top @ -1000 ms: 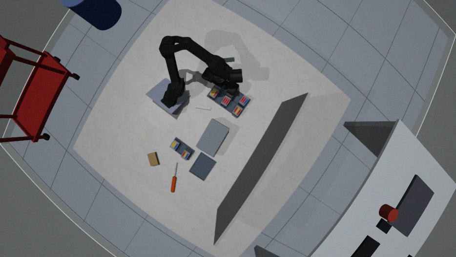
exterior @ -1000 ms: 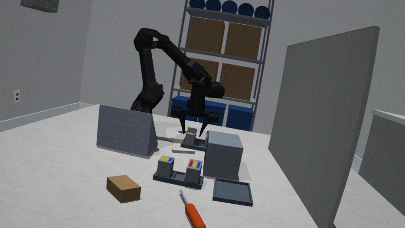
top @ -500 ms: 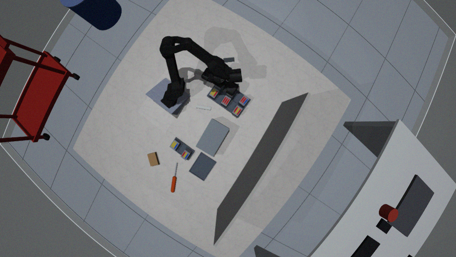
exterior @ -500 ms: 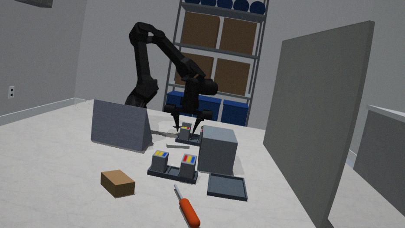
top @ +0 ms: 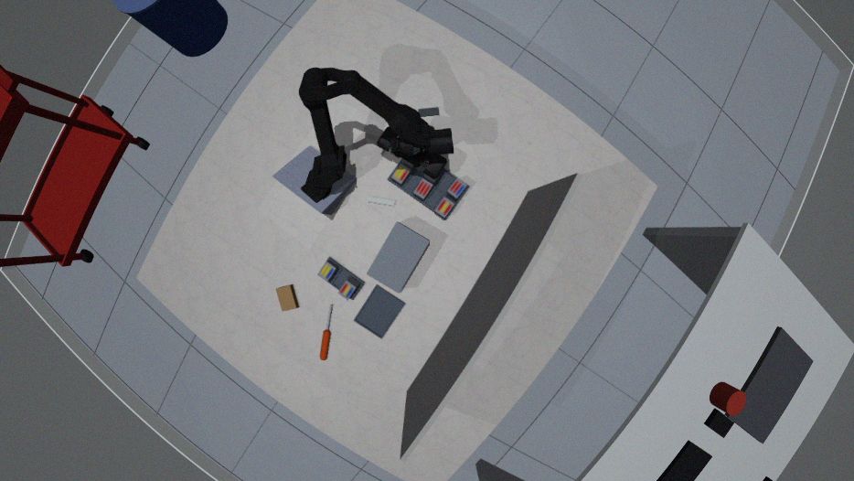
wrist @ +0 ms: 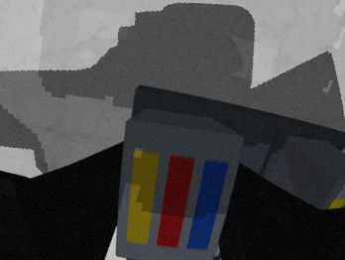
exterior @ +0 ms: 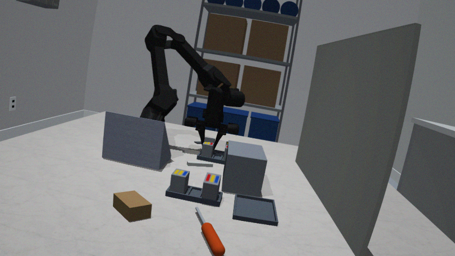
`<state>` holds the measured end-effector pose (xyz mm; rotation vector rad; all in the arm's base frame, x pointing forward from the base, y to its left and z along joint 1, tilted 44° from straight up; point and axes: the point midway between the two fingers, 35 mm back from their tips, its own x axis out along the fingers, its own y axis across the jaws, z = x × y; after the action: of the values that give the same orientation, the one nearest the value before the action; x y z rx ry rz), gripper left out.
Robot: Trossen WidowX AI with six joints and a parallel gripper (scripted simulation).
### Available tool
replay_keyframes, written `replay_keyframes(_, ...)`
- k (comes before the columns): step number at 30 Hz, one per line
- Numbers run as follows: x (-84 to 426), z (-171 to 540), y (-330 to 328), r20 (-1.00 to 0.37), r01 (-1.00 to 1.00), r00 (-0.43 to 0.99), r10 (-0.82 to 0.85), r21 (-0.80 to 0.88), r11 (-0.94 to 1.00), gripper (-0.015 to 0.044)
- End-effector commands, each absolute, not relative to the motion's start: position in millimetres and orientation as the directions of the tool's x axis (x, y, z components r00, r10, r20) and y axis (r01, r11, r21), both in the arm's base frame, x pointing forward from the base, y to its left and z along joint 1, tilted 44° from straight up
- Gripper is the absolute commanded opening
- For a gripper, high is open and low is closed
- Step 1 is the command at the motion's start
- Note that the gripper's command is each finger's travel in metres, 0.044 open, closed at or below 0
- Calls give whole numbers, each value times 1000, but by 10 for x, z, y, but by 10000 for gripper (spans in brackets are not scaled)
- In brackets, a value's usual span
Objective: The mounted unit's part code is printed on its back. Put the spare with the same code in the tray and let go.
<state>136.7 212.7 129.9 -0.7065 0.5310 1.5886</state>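
My gripper (exterior: 209, 145) (wrist: 172, 153) is shut on a grey spare (wrist: 173, 228) with yellow, red and blue stripes, at one end of the larger dark rack (top: 441, 186) (exterior: 210, 159) (wrist: 198, 96). Whether the spare is clear of the rack floor cannot be told. In front of it stands a spare (top: 400, 174) (exterior: 207, 151) with two yellow stripes and a red one. Other striped spares (top: 422, 188) (top: 458, 187) (top: 443, 207) stand in that rack. The square dark tray (top: 379, 312) (exterior: 254, 208) is empty. The mounted unit and its back code cannot be made out.
A grey box (top: 399, 256) (exterior: 245, 168) stands between rack and tray. A small rack (top: 355, 277) (exterior: 194, 199) holds two striped units. A wedge (exterior: 133, 139), a tan block (top: 286, 297) (exterior: 132, 205), a screwdriver (top: 324, 345) (exterior: 212, 238) and a tall panel (top: 489, 310) (exterior: 356, 127) stand or lie around.
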Motion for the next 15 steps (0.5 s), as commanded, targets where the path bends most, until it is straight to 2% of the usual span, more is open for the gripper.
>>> replay_keyframes(1,1359,1300,2128,-705,-988,-60,706,-57,-141,0)
replay_keyframes(15,1421,1484,1920,-715,-988,-59,697,-57,-142,0)
